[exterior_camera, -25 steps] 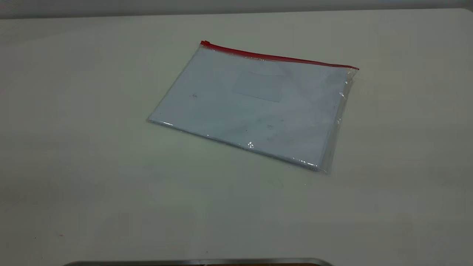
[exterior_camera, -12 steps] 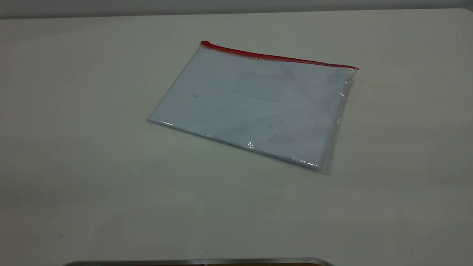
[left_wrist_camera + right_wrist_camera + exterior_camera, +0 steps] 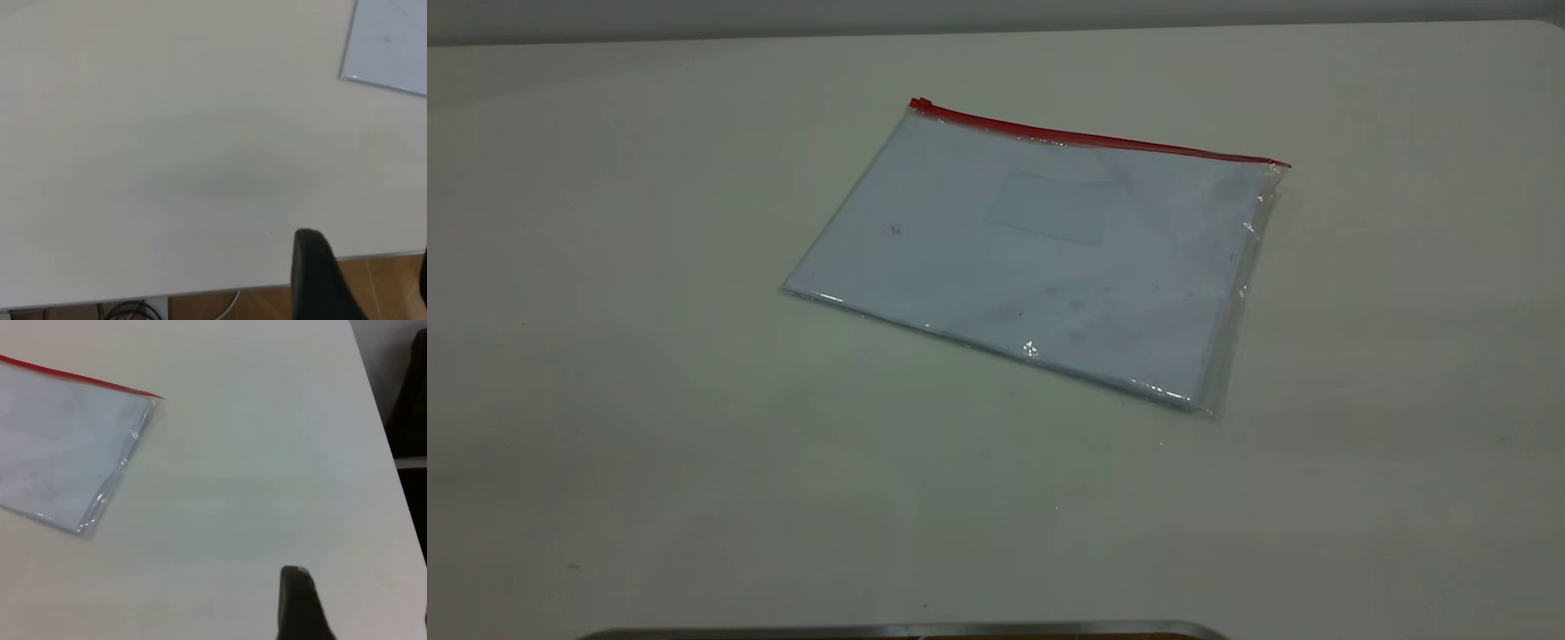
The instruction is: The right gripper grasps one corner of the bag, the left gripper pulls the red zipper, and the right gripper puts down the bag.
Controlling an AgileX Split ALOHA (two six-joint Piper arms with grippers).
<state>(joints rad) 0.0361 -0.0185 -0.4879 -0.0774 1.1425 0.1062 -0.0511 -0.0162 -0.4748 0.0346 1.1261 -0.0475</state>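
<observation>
**Clear zip bag flat on the table, both arms held back**

The clear plastic document bag with white sheets inside (image 3: 1040, 258) lies flat on the pale table (image 3: 649, 400), towards the far side and a little right of the middle in the exterior view. Its red zipper strip (image 3: 1094, 139) runs along the far edge, and the small red slider (image 3: 920, 104) sits at the strip's left end. No corner is lifted and nothing touches the bag.

This layout fits two stages alike: the bag lying ready with the slider at its resting end, or the bag set down again once the slider has been drawn to that end. Whether the mouth under the strip is sealed or parted cannot be made out, so the pictures do not settle which.

The left gripper (image 3: 363, 280) hangs near the table's front edge, well apart from the bag's near left corner. Only one dark finger (image 3: 317, 273) shows, with a sliver at the frame's edge, and the gripper is part open. The right gripper (image 3: 360, 607) is likewise well away from the bag's right side, with one dark finger (image 3: 299, 603) in view and its fingers part open.

A faint rectangular card pocket (image 3: 1049, 209) shows on the bag's face. No brand, label or legible writing appears anywhere.
</observation>
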